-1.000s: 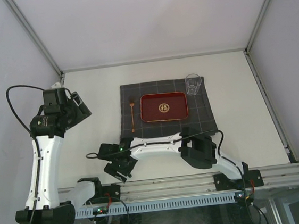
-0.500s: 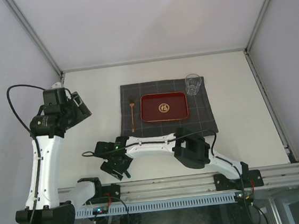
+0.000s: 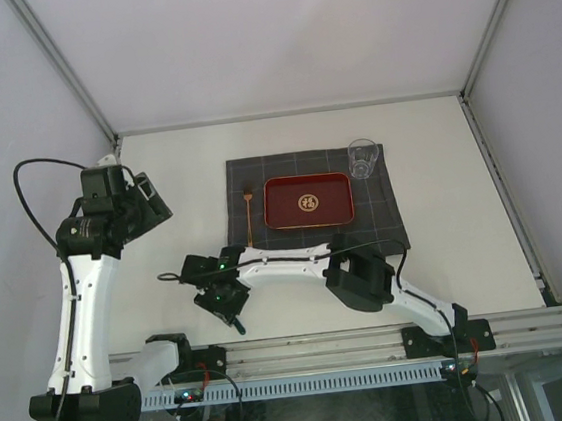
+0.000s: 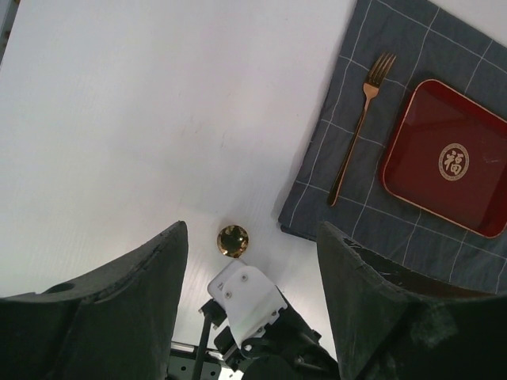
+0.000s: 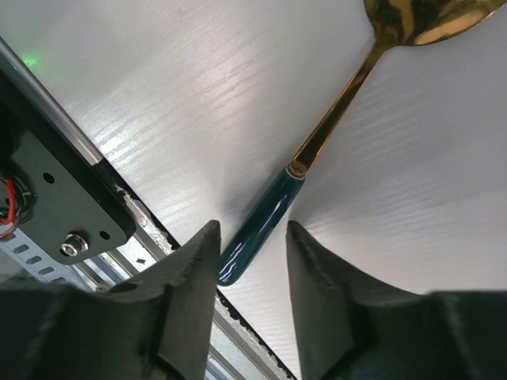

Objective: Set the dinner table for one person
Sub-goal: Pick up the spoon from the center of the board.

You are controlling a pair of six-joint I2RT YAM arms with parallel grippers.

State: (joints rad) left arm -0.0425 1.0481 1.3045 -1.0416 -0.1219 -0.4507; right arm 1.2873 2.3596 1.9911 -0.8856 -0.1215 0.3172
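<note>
Teal-handled gold spoon (image 5: 265, 214) between part-spread fingers (image 5: 182, 301) of right pincer (image 5: 249, 237), not yet pinched, left pincer (image 4: 252, 237) spread wide

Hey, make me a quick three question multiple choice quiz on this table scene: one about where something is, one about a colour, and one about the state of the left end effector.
1. Where does the fork lie?
A. On the dark checked cloth, left of the red tray
B. Inside the red tray
C. Under the dark checked cloth

2. What colour is the spoon handle?
A. Red
B. White
C. Dark green

3. How is the left end effector?
A. Shut on the fork
B. Open, holding nothing
C. Shut on the spoon handle

Answers:
1 A, the top view shows the fork on the cloth beside the tray.
2 C, the right wrist view shows a glossy dark green handle on a gold stem.
3 B, its own view shows a wide gap with nothing gripped.
</note>
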